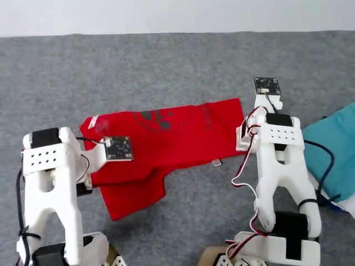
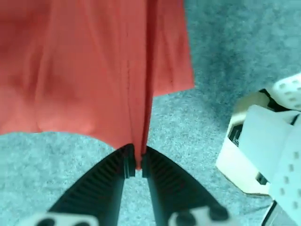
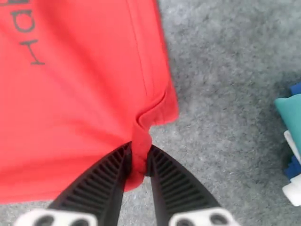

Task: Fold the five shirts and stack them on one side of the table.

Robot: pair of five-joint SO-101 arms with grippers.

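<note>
A red shirt (image 1: 166, 147) with dark print lies partly folded across the grey table between the two arms. My left gripper (image 2: 135, 165) is shut on a pinched fold at the red shirt's (image 2: 94, 70) edge, at the shirt's left end in the high view. My right gripper (image 3: 138, 162) is shut on a bunched bit of the red shirt's (image 3: 70, 94) hem, at its right end in the high view. One sleeve or corner (image 1: 133, 197) of the shirt points toward the table's front.
A teal shirt (image 1: 333, 149) lies at the table's right edge beside the right arm, with blue and white cloth (image 3: 294, 183) under it. The arm bases (image 1: 266, 244) stand at the front. Grey carpet-like tabletop (image 1: 177, 66) stretches open behind the red shirt.
</note>
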